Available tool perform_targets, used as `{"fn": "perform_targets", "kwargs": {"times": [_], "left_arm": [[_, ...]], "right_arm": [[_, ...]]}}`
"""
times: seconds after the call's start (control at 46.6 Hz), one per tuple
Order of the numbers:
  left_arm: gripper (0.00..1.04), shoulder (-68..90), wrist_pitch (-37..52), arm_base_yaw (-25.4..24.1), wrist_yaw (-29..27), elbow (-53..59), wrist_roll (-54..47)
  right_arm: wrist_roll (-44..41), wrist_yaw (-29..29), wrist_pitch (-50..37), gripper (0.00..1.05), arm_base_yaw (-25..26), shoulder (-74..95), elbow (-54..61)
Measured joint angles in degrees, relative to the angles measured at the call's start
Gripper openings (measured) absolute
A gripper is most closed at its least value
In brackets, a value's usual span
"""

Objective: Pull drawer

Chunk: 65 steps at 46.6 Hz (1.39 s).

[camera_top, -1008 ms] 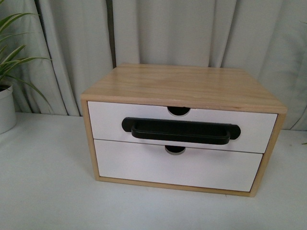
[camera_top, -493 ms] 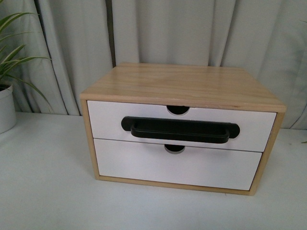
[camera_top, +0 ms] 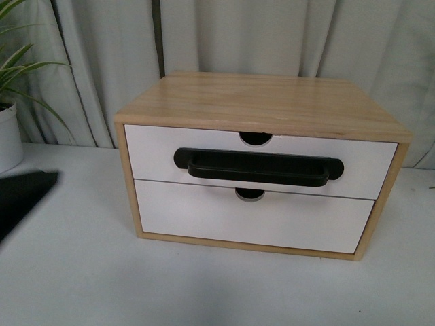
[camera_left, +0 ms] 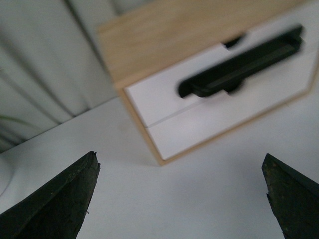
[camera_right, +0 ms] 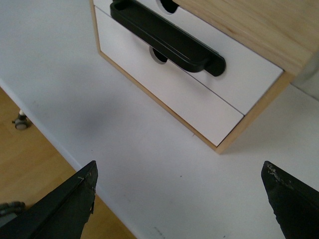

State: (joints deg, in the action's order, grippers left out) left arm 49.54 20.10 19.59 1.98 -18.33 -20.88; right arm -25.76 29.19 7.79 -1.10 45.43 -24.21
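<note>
While both claws hang clear of the woodwork, the drawer sits shut in the upper slot of a pale wooden cabinet, its white front level with the frame. Its long black bar handle runs across the middle of the front. A half-round notch is cut into the top edge at twelve o'clock of the handle. At six o'clock lies the plain lower drawer front, also closed. The cabinet stands on a white counter before a grey curtain, with a potted plant well apart at nine o'clock. The left claw is spread wide and grips nothing, its fingertips over the counter short of the cabinet. The right claw is likewise spread and empty, near the cabinet's other front corner. A dark shape enters the front view at nine o'clock; I cannot tell what it is.
</note>
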Motion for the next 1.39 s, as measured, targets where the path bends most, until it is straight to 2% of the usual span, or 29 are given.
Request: {"fn": "perform_targets", "kwargs": {"times": [0.064,0.214,0.3,0.493,0.643,1.008,1.394], "left_arm": [[0.99,7.41,-2.84,2.62,4.26,-3.93,-6.64],[0.99,19.78,-10.38,4.57,8.87,-13.31,-21.20],[0.99,25.31,-15.82,4.92,10.21,-19.50,-28.28],[0.99,32.24,-22.69,5.31,10.60,-28.85,-36.85],[0.99,38.80,-27.85,5.66,10.51,-36.46,-44.50],[0.99,45.77,-31.21,5.53,10.99,-43.98,-51.12],[0.99,50.95,-33.97,4.59,11.30,-48.74,-53.29]], "right_arm": [[-4.33,0.39,-0.52,0.96,-1.38,5.07,-3.06],[-11.39,0.96,-0.90,0.96,-2.78,14.10,-8.39],[-15.12,2.91,-0.94,0.96,-3.26,18.93,-11.15],[-19.89,4.85,-3.06,0.96,-4.79,26.03,-14.99],[-23.34,4.11,-7.58,0.96,-6.97,31.95,-17.84],[-26.80,3.26,-12.37,0.96,-10.73,40.26,-20.83],[-25.53,2.97,-17.05,0.96,-13.38,48.06,-24.28]]}}
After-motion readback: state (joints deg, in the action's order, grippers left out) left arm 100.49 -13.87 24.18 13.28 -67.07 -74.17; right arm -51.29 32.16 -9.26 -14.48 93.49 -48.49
